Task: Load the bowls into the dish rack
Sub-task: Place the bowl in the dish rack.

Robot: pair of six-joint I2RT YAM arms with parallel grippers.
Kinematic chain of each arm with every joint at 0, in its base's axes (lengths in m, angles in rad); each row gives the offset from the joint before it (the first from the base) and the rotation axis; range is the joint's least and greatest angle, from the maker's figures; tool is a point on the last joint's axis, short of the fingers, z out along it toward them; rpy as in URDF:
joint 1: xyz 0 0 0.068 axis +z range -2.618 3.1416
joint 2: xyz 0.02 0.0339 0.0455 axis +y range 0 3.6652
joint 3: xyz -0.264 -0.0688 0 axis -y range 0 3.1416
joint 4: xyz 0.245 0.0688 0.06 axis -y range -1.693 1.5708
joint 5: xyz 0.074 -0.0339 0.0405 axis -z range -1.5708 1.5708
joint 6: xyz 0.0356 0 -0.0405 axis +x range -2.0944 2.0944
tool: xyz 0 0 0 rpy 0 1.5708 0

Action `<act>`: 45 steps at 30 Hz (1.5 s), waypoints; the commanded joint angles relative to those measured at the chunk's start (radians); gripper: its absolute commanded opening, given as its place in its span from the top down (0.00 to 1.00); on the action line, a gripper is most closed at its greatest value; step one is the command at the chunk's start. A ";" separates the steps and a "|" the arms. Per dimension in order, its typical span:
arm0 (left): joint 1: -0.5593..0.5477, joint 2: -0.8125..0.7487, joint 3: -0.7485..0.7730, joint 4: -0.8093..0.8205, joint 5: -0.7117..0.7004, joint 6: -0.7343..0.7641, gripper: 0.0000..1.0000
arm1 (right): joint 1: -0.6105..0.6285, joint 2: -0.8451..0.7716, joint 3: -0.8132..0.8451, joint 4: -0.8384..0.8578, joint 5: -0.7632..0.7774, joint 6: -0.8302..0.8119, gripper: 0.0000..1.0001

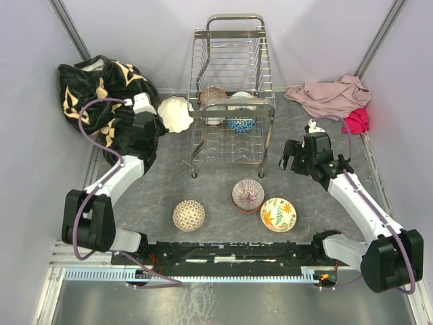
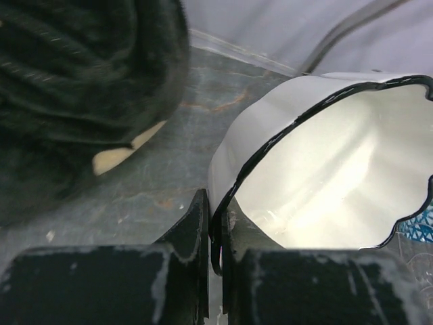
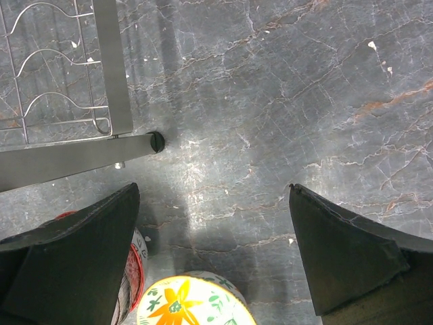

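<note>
The chrome wire dish rack stands at the back centre with two bowls in it, a pinkish one and a blue patterned one. My left gripper is shut on the black-edged rim of a white scalloped bowl, held tilted just left of the rack; the wrist view shows the fingers pinching that rim. My right gripper is open and empty above the table right of the rack. Three bowls sit in front: a mosaic one upside down, a striped red one, a yellow flowered one.
A black and cream blanket is heaped at the back left, close behind my left gripper. Pink and red cloths lie at the back right. The right wrist view shows the rack's foot and the flowered bowl below my fingers.
</note>
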 commanded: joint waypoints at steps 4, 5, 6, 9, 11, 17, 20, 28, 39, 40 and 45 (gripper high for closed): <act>-0.047 0.132 0.040 0.501 0.205 0.198 0.97 | -0.004 0.009 -0.005 0.052 0.006 -0.001 0.01; -0.052 0.154 0.043 0.535 0.228 0.216 0.97 | -0.004 0.007 -0.006 0.052 0.004 -0.001 0.01; -0.059 0.170 0.046 0.566 0.242 0.235 0.97 | -0.004 0.008 -0.008 0.054 0.000 -0.001 0.01; -0.078 0.212 0.064 0.611 0.245 0.304 0.97 | -0.004 0.006 -0.008 0.054 0.002 -0.001 0.01; -0.082 0.240 0.081 0.619 0.268 0.345 0.97 | -0.004 0.004 -0.008 0.053 0.001 -0.001 0.01; -0.122 0.309 0.108 0.653 0.257 0.398 0.97 | -0.004 -0.006 -0.012 0.054 0.009 -0.001 0.01; -0.136 0.313 0.110 0.645 0.260 0.426 0.97 | -0.004 -0.003 -0.013 0.051 0.011 -0.001 0.01; -0.142 0.274 0.060 0.677 0.230 0.430 0.97 | -0.005 -0.021 -0.037 0.068 -0.007 0.007 0.01; -0.139 0.240 -0.015 0.728 0.188 0.401 0.97 | -0.004 -0.066 -0.081 0.142 -0.046 0.017 0.02; -0.139 0.238 -0.015 0.728 0.189 0.404 0.97 | -0.004 -0.073 -0.085 0.149 -0.044 0.016 0.02; -0.135 0.225 -0.023 0.729 0.197 0.415 0.97 | -0.004 -0.084 -0.107 0.190 -0.044 0.013 0.02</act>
